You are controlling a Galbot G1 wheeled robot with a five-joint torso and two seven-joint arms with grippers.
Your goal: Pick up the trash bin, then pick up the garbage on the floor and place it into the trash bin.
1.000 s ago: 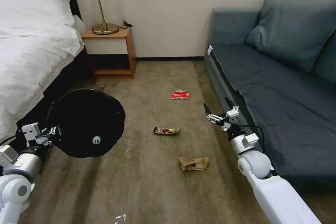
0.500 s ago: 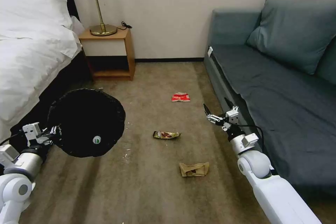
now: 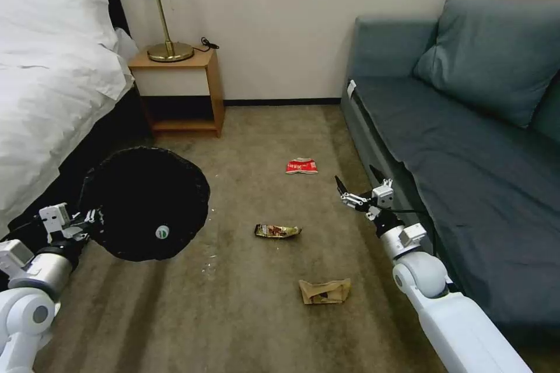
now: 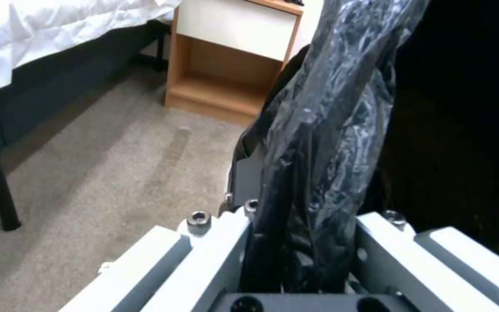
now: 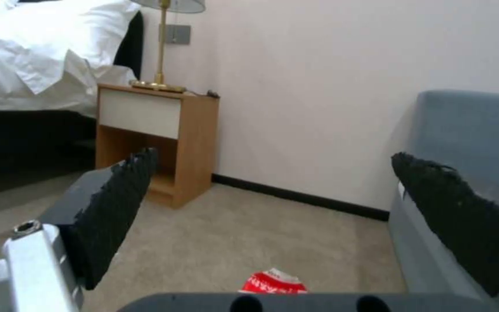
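The trash bin (image 3: 146, 204), lined with a black bag, hangs tilted above the carpet at the left, its mouth facing me. My left gripper (image 3: 87, 218) is shut on its rim. The left wrist view shows the crinkled bag rim (image 4: 319, 130) clamped in the left gripper (image 4: 307, 186). A white-and-green bottle cap (image 3: 162, 232) shows inside the bin. The garbage lies on the carpet: a red-and-white packet (image 3: 301, 166), a dark snack wrapper (image 3: 277, 231) and a crumpled brown paper bag (image 3: 324, 291). My right gripper (image 3: 356, 178) hovers open beside the sofa's front edge. In the right wrist view the right gripper (image 5: 284, 190) is open, with the packet (image 5: 273, 281) on the floor beyond it.
A bed (image 3: 52, 87) with white covers runs along the left. A wooden nightstand (image 3: 178, 93) with a brass lamp (image 3: 166, 41) stands at the back wall. A blue-grey sofa (image 3: 466, 145) fills the right. Small white crumbs (image 3: 207, 265) dot the carpet.
The whole picture has shifted: the camera has moved forward and the floor litter sits lower in view. The right gripper has drifted slightly left. The left gripper still holds the bin.
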